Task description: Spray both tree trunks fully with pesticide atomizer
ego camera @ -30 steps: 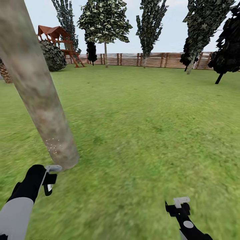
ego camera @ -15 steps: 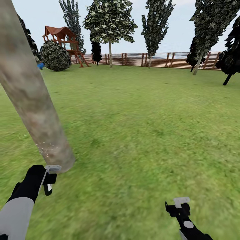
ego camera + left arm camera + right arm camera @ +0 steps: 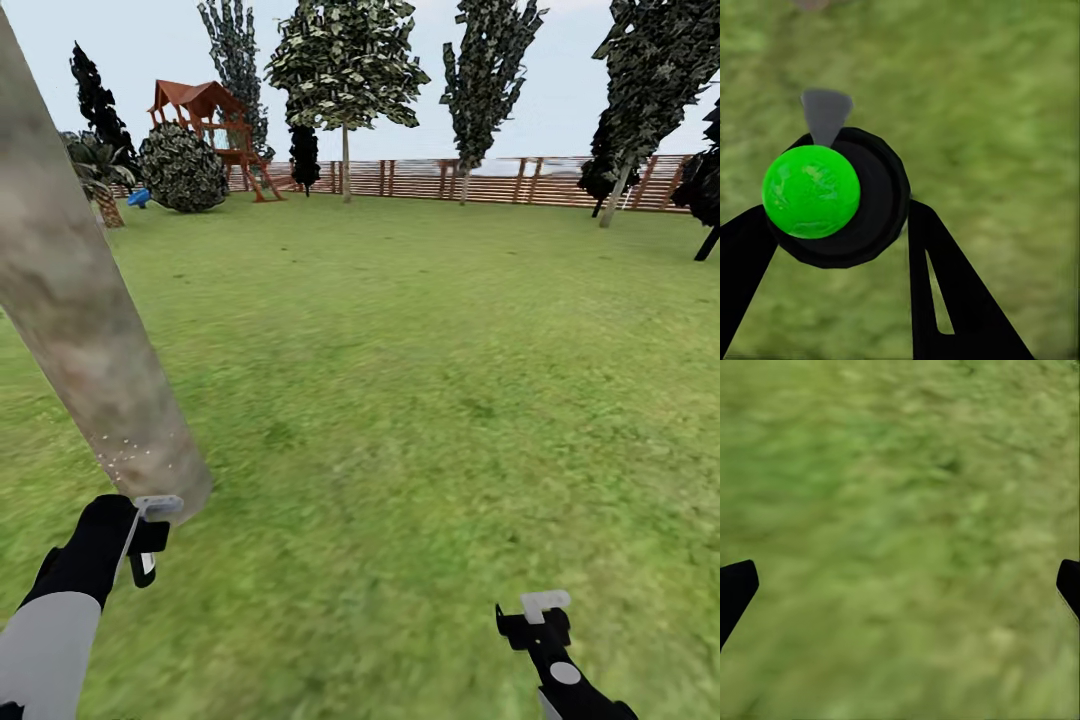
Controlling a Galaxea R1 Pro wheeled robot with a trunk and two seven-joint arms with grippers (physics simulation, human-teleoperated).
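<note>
A thick, mottled grey-brown tree trunk (image 3: 85, 340) leans across the left of the head view, with pale speckles (image 3: 118, 455) near its base. My left gripper (image 3: 148, 545) hangs just in front of that base. In the left wrist view my left gripper (image 3: 836, 214) is shut on the pesticide atomizer (image 3: 862, 199), a black round body with a bright green cap (image 3: 810, 191) and a grey nozzle (image 3: 825, 112) pointing away over grass. My right gripper (image 3: 535, 625) is low at the right, and in its wrist view my right gripper (image 3: 901, 585) is open over bare lawn. A second bare-trunked tree (image 3: 345, 160) stands far back.
Green lawn (image 3: 430, 380) stretches ahead to a brown slat fence (image 3: 500, 180). A red wooden playhouse (image 3: 215, 125), a round bush (image 3: 182, 168) and a small palm (image 3: 100, 185) stand at the far left. Dark narrow trees (image 3: 640, 110) line the back right.
The whole view has shifted: distant fence, playhouse and trees slid right while the near trunk slid left, so the camera moved. Both arms hold the same pose; the atomizer stays gripped.
</note>
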